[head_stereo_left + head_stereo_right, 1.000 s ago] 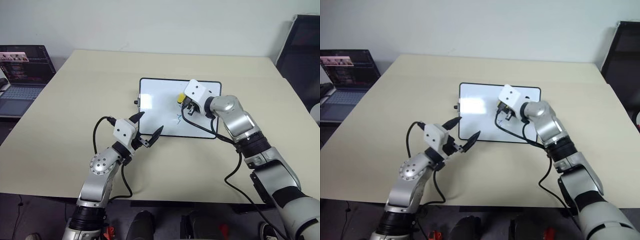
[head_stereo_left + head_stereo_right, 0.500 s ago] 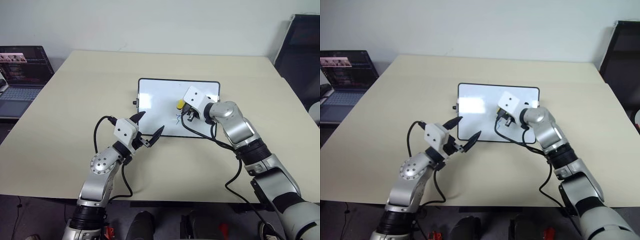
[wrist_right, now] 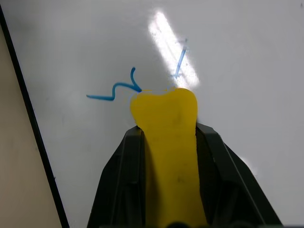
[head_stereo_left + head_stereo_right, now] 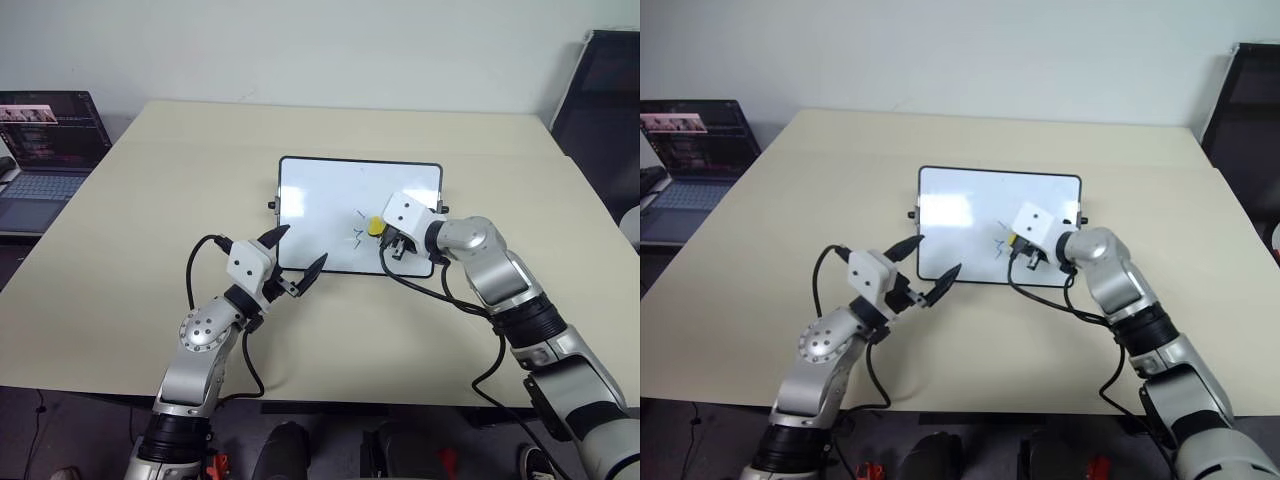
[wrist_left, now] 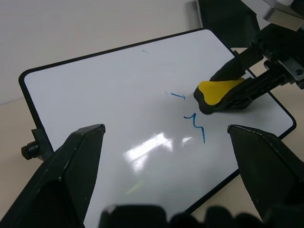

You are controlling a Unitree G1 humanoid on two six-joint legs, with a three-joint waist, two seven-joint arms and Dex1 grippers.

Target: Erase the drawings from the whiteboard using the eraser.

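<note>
Judging by the whiteboard (image 5: 118,109), we found the drawings (image 5: 194,122) mostly gone, apparently only a squiggle and short stroke left beside the eraser (image 5: 219,93) pinched in the right pincer (image 4: 392,238), the left pincer (image 4: 296,262) spread idle.

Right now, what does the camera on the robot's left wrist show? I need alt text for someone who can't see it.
A yellow eraser, clamped in the right gripper, rests on a black-framed whiteboard beside a blue squiggle and a short blue stroke. The left gripper's black jaws stand open in the foreground.
</note>
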